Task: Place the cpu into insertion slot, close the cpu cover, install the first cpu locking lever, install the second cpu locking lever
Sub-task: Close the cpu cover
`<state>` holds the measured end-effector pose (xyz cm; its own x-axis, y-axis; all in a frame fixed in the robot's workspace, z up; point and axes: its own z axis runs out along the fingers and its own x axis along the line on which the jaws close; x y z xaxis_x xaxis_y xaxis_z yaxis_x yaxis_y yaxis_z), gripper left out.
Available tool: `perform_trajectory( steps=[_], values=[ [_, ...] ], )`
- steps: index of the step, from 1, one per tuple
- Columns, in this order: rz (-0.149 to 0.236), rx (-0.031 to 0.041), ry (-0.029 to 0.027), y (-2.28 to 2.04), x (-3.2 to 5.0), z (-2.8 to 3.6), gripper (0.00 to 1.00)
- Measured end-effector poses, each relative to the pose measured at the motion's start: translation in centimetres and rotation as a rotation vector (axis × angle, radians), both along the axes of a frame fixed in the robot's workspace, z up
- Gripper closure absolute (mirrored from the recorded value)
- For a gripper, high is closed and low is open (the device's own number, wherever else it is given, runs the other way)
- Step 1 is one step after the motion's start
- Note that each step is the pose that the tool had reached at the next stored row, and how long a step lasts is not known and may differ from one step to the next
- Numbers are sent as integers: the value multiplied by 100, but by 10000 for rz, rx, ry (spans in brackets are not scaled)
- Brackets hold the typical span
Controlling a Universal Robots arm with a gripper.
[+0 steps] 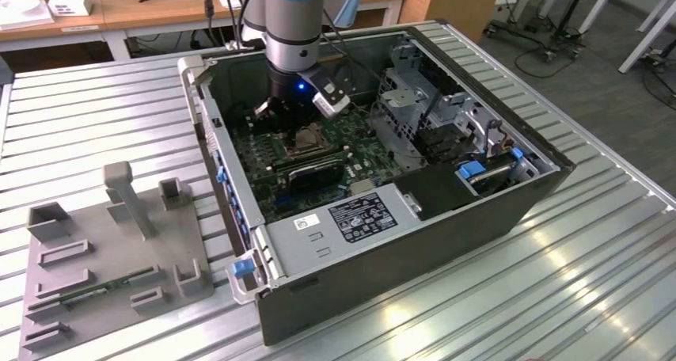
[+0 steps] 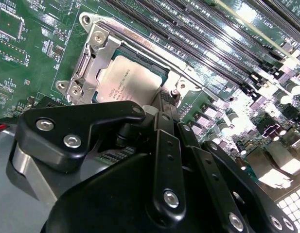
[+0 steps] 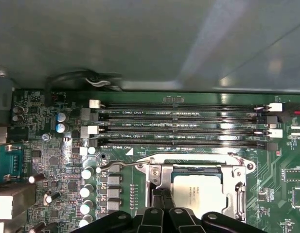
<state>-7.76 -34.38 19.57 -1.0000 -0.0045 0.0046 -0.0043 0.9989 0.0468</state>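
With the cpu point(image 3: 196, 189) seated in the insertion slot point(image 3: 196, 169) under the flat-lying cpu cover point(image 3: 238, 187), the gripper point(image 3: 162, 195), clenched on nothing, hangs at the slot's edge; the locking lever point(image 3: 123, 165) beside the slot likely needs 1 slow, steady press.

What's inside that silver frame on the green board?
The cpu, grey top showing through the cpu cover. The end effector hides one edge; whatever lies underneath is covered.

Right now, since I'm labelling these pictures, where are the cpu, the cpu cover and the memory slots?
the cpu point(image 2: 132, 80): second wrist view, middle of its silvery top.
the cpu cover point(image 2: 97, 53): second wrist view, silver frame side beside the chip.
the memory slots point(image 3: 188, 119): first wrist view, mid-length of one slot.
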Motion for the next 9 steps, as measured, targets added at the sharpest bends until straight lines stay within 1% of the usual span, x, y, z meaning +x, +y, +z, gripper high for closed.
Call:
perform_trajectory(
  steps=[6,9],
  values=[
    [-1,-1,0,0,-10,0,89],
    [-1,6,-6,0,-10,11,89]
  ],
)
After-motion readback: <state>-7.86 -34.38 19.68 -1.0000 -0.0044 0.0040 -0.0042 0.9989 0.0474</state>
